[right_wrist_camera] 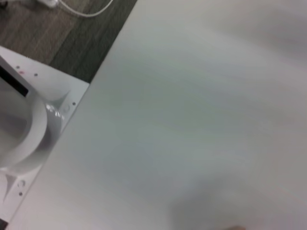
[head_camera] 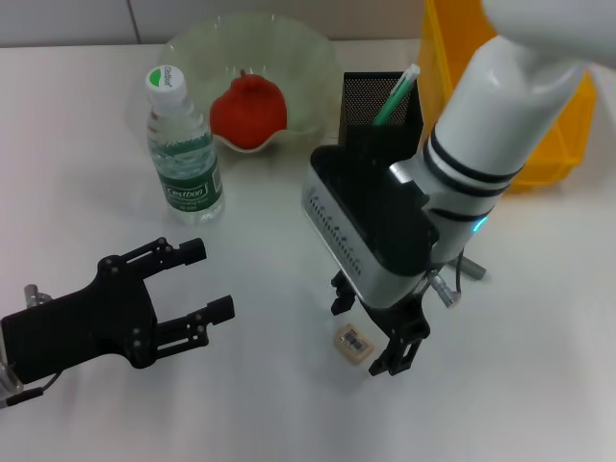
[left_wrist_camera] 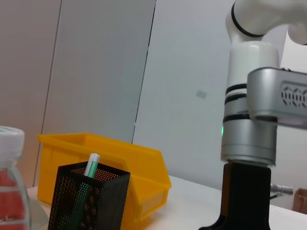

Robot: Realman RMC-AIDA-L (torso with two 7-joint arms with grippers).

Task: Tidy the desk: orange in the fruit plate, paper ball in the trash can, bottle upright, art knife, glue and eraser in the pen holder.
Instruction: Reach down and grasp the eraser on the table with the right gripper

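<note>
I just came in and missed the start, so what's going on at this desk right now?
The robot is tidying a white table. Its right gripper hangs low, jaws open around a small tan eraser lying flat. The left gripper hovers open and empty nearer the table's front. The clear plastic water bottle stands upright, the orange fruit sits in the pale green fruit plate, and the black mesh pen holder holds a green pen-like item.

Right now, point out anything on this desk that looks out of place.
The eraser and a grey stick-like item behind the right gripper stand out: the eraser lies loose on the table, not in the pen holder, with the open right gripper around it. The bottle stands upright, the orange in its plate.
</note>
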